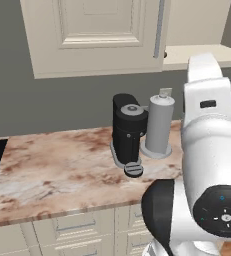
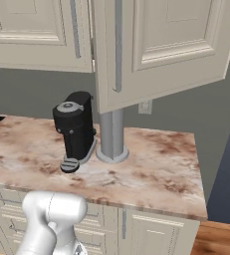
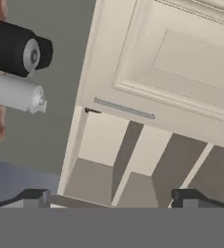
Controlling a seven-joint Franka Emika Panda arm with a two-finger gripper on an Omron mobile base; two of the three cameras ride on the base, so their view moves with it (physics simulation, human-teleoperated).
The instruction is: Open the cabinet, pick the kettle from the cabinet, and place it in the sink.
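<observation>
Your arm (image 1: pixel 207 150) rose tall at the right of the left base view, its white links stacked above a dark joint, and ended below the top of the frame. In the right base view its rounded white elbow sat low at the left. Your gripper (image 3: pixel 111 197) stood wide open, empty, both dark fingertips (image 3: pixel 33 196) far apart.

You find no readable text, label, brand or number anywhere here: the cabinet (image 2: pixel 161 45) doors are plain, the black coffee machine (image 1: pixel 129 131) carries no lettering, and the marbled table (image 2: pixel 156 164) bears no markings.
</observation>
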